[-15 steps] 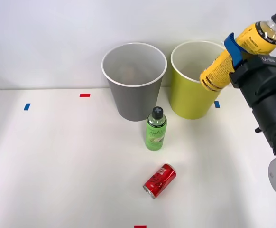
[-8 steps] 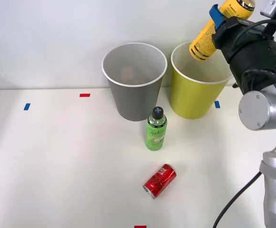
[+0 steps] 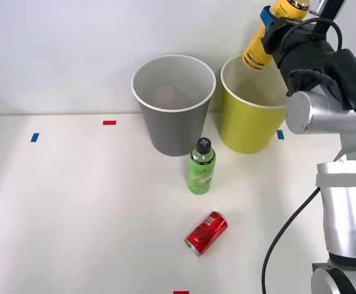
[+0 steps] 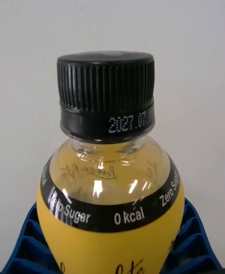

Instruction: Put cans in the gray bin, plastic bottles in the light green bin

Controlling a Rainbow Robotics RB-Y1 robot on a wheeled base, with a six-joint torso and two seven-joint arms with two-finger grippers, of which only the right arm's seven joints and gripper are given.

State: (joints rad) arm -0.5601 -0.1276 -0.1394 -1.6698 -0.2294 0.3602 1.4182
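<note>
Occupying the front view from 3 to 9 o'clock, the white table (image 3: 74, 208) carries the inventory; red and blue tape marks dot its surface.

Right arm: rises along the 3 o'clock edge, its base cut off by the frame.

Gray bin (image 3: 173, 116): upright at about 12 o'clock of table centre, a dim shape inside hard to make out.

Light green bin (image 3: 246, 125): upright just beside the gray bin, at its 3 o'clock; its far rim is partly hidden behind the arm.

Yellow-orange bottle (image 3: 259, 46): tilted in the air above the light green bin's rim, its upper end cut off at the top edge. The wrist view shows its black cap (image 4: 107, 95) and a band reading "0 kcal".

Right gripper (image 3: 274, 21): blue ribbed fingers (image 4: 28, 241) pinching the yellow-orange bottle on both sides.

Green bottle (image 3: 200, 166): upright, at 6 o'clock of the bins.

Red can (image 3: 206, 233): lying on its side, at 6 o'clock of the green bottle, apart from it.
</note>
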